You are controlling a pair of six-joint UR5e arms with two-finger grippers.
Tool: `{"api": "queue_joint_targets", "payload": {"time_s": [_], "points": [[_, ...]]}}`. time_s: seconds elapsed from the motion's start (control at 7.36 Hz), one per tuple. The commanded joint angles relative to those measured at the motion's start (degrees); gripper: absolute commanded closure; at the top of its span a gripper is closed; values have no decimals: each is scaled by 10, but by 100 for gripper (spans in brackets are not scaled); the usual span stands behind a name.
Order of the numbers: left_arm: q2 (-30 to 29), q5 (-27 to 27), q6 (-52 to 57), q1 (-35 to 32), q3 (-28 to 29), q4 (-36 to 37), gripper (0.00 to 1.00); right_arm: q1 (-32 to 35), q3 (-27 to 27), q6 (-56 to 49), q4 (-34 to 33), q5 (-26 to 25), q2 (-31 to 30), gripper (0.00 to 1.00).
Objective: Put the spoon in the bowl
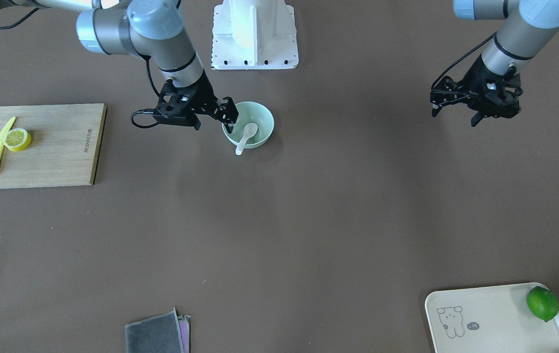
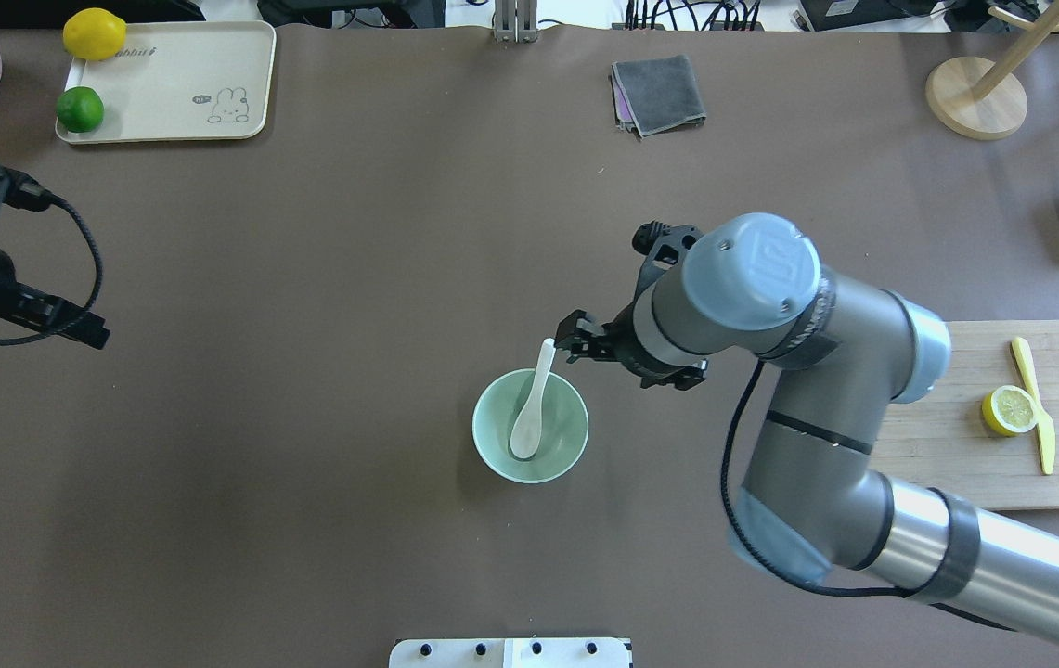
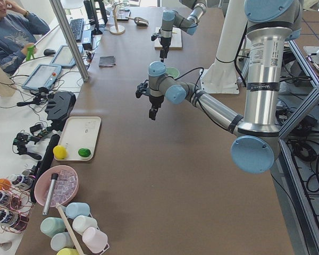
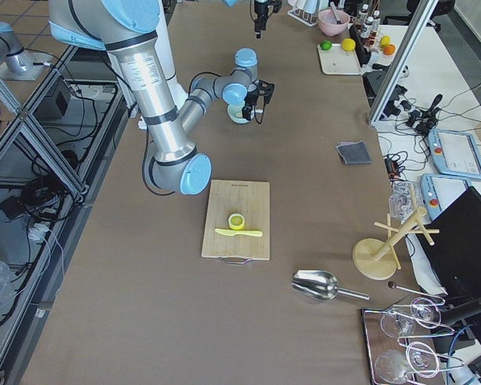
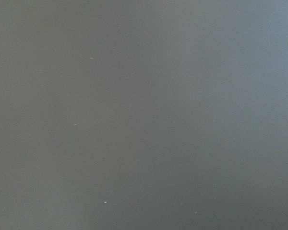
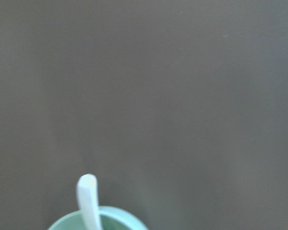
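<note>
The white spoon (image 1: 249, 133) lies in the pale mint-green bowl (image 1: 265, 116), scoop down inside and handle resting on the rim and sticking out past it. Both also show from overhead, the spoon (image 2: 529, 417) in the bowl (image 2: 575, 413). My right gripper (image 1: 230, 120) hovers at the bowl's edge beside the handle (image 2: 545, 357), open and apart from the spoon. The right wrist view shows the handle tip (image 6: 88, 191) and the bowl rim (image 6: 127, 219). My left gripper (image 1: 455, 116) hangs open and empty far off to the side.
A wooden cutting board (image 1: 59, 147) holds a lemon half (image 1: 17, 139) and a yellow knife (image 1: 0, 149). A cream tray (image 1: 495, 318) holds a lime (image 1: 542, 303). A grey cloth (image 1: 157, 333) lies at the table edge. The robot base (image 1: 255, 34) stands behind the bowl.
</note>
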Motion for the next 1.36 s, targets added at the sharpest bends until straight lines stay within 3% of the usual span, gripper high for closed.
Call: {"api": "queue_joint_targets", "payload": {"time_s": [0.0,0.27,0.41,0.54,0.82,1.22], "points": [[60,-38,127,-122,19,5,3,126,70,-182,-6,116,-145,0],[84,-190,312,-288,138,6,3,262,75,-395,-5,189,-256,0],[96,-195,357,-324,148,3,3,303,56,-503,-8,192,-293,0],[105,-182,398,-349,161,6,2,363,19,-611,-8,209,-317,0],[108,-47,401,-346,158,6,2,477,-88,-810,-8,255,-320,0],[112,-55,396,-346,164,9,2,530,-102,-896,-9,258,-357,0]]}}
